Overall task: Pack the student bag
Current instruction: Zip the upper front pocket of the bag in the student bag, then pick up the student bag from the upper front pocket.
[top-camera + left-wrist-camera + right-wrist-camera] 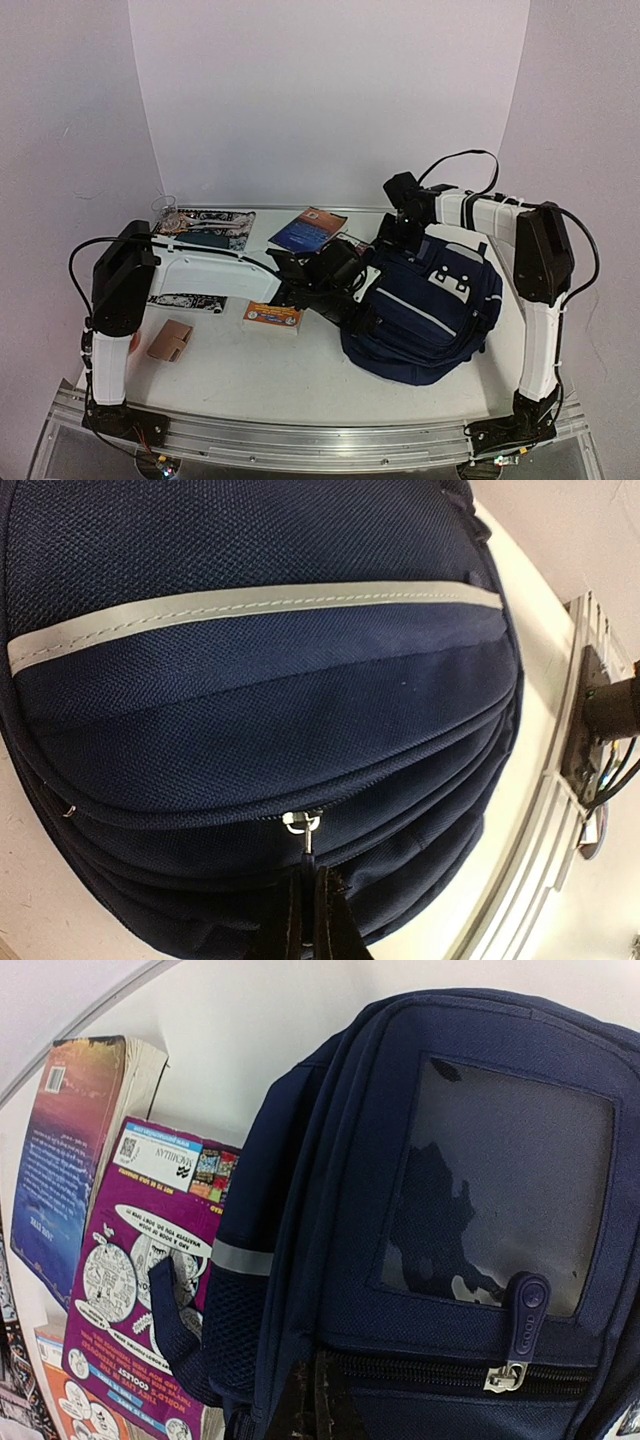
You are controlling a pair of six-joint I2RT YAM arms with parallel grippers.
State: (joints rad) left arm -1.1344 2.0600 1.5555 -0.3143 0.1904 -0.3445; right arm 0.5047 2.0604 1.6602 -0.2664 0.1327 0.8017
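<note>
The student bag (pixel 430 305), navy blue with grey stripes, lies at the centre right of the table. My left gripper (pixel 355 295) is at its left edge. In the left wrist view, the left gripper (pixel 311 900) is shut on the dark pull tab hanging from a silver zipper slider (pixel 300 822) on the student bag (pixel 250 680). My right gripper (pixel 386 244) is at the bag's far end. In the right wrist view, the right gripper (pixel 325 1405) is pinched shut on the bag's fabric beside a closed zipper (pixel 450 1372), below a clear window pocket (pixel 500 1180).
A purple comic book (pixel 150 1260), a thick paperback (pixel 70 1150) and an orange book (pixel 60 1390) lie left of the bag. On the table are a blue book (pixel 308 230), an orange book (pixel 272 315), a brown wallet (pixel 170 340), a patterned mat (pixel 205 230) and a glass (pixel 165 208).
</note>
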